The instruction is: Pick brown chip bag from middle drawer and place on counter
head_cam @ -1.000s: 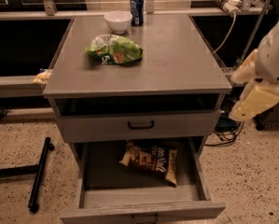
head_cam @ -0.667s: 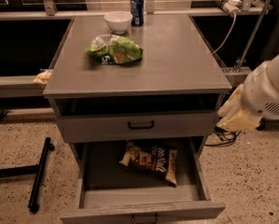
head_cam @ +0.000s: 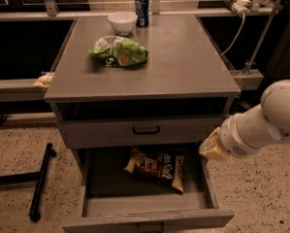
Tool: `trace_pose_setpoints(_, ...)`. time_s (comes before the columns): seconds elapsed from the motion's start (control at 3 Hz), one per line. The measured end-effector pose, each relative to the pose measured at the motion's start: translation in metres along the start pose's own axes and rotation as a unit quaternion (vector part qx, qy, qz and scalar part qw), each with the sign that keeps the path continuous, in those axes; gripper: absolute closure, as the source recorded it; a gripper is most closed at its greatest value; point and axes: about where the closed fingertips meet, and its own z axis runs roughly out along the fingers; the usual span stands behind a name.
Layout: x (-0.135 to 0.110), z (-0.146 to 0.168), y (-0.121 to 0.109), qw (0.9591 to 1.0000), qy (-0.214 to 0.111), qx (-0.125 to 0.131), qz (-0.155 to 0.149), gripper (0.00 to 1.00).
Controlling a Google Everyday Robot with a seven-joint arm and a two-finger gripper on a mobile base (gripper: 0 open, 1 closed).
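Note:
The brown chip bag lies flat in the open middle drawer, right of its centre, with tan ends and pale lettering. The drawer is pulled out below the counter. My gripper is the tan end of the white arm that reaches in from the right. It hangs just over the drawer's right side wall, to the right of the bag and a little above it, apart from the bag. It holds nothing that I can see.
On the counter lie a green chip bag, a white bowl and a blue can at the back. A shut narrower drawer front with a black handle sits above the open drawer. A black stand lies on the floor at left.
The arm has swung down and to the left, from beside the counter's right edge to the open drawer's right side. The bag has not moved.

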Motion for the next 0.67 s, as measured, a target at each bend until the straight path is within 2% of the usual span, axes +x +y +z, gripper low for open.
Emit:
trace_pose_setpoints(0.33, -0.0025, 0.0035, -0.0078, 0.9999, -0.007, 0.014, 0.0, 1.0)
trace_pose_setpoints(0.67, 0.004, 0.008, -0.0061, 0.9998, -0.004, 0.018, 0.004, 1.0)
